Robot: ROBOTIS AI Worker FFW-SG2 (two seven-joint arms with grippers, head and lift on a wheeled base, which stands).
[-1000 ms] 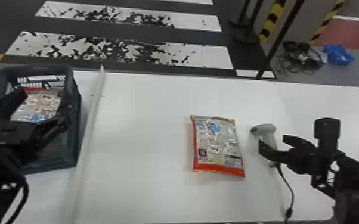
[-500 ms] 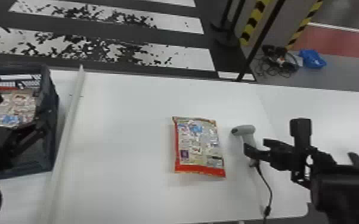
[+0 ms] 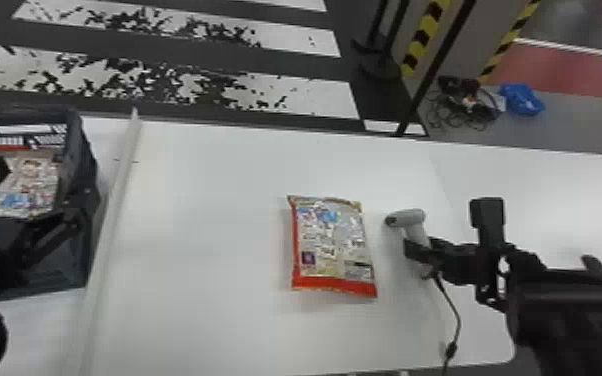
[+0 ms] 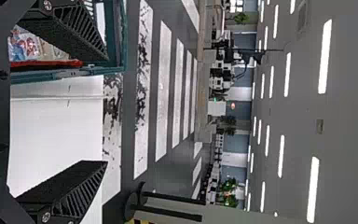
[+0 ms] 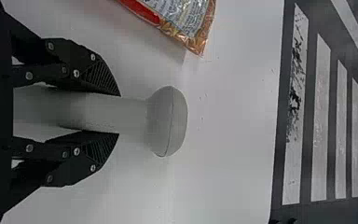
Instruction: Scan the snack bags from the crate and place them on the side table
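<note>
My left gripper [image 3: 42, 195] is over the dark crate [image 3: 82, 165] at the left, open, with a snack bag [image 3: 35, 172] inside the crate below it. In the left wrist view the fingers of that gripper [image 4: 106, 110] stand wide apart near the crate [image 4: 121, 37] and its bag [image 4: 30, 44]. My right gripper [image 3: 417, 250] is shut on the handle of the grey scanner [image 3: 412, 218]; in the right wrist view the gripper [image 5: 120, 115] clasps the scanner [image 5: 167, 121]. One red-edged snack bag [image 3: 332, 245] lies flat on the white table, left of the scanner.
A pale raised strip [image 3: 115, 210] crosses the table [image 3: 205, 225] between the crate and the lying bag. The scanner's black cable [image 3: 457, 315] trails toward the front edge. A dark post [image 3: 430, 75] stands behind the table.
The head view has turned to the right, so the crate and table appear farther left. Most recently my right arm has shifted a little left, still grasping the scanner. The bag on the table has stayed put.
</note>
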